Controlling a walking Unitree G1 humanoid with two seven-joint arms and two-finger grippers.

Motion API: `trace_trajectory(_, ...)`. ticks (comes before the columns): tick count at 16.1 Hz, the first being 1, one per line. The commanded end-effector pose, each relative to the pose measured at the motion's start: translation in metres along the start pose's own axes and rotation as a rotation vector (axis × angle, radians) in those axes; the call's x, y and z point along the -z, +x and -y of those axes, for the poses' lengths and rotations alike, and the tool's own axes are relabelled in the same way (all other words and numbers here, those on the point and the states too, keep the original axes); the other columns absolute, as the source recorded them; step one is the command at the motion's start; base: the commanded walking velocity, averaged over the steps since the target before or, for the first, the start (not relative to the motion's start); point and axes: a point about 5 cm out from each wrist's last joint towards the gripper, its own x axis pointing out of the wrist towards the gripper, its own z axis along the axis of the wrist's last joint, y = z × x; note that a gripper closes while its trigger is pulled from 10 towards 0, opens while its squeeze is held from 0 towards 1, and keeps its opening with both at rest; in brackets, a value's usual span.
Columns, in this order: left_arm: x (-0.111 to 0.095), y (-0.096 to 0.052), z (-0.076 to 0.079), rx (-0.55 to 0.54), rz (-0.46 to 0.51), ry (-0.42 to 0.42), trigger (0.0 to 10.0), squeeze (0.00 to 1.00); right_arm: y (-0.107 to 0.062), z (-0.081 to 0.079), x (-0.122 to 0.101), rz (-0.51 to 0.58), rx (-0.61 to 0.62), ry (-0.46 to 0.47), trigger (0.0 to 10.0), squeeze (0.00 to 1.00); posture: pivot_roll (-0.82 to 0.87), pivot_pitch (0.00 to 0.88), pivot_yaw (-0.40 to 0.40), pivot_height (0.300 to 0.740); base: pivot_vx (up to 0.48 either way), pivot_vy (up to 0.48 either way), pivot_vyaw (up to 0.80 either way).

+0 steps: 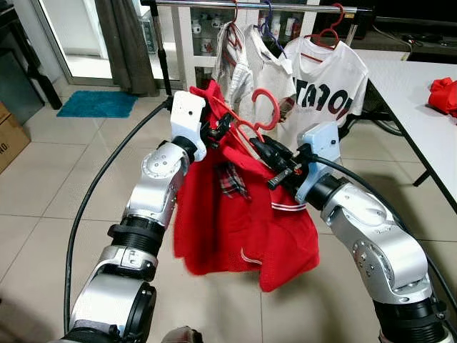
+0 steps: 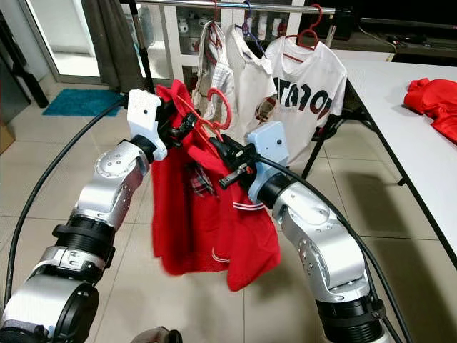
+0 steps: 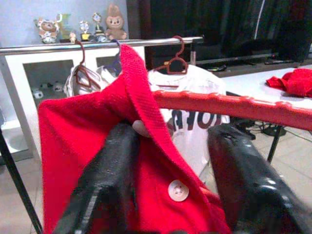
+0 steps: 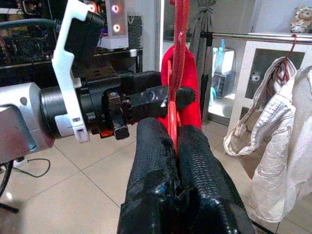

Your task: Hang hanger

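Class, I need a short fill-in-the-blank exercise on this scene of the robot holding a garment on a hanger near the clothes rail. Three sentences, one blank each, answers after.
1. The garment hanging from the red hanger is ____ in colour.
2. The right gripper is shut on the ____.
3. The clothes rail already carries ____ hung garments.

Missing words: red; hanger; three

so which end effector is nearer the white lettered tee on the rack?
Right. The right end effector sits just before the white lettered tee, clamping the red hanger; the left end effector is further left.
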Motion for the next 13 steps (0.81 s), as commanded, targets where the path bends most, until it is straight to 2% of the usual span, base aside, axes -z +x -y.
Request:
trace_trajectory(1,0.000,0.003,0.003,0.012,-0.016,-0.003,0.0,0.00,-0.002,-0.001,-0.016,0.082,-0.023,-0.018,10.0,0.00,-0.09,0.000,0.027,0.740,0.000,0.000,0.00)
trace_trajectory(13,0.009,-0.002,-0.010,-0.048,-0.069,-0.047,0.0,0.00,-0.002,0.000,-0.017,0.074,-0.030,-0.020,10.0,0.00,-0.09,0.000,0.025,0.740,0.000,0.000,0.00)
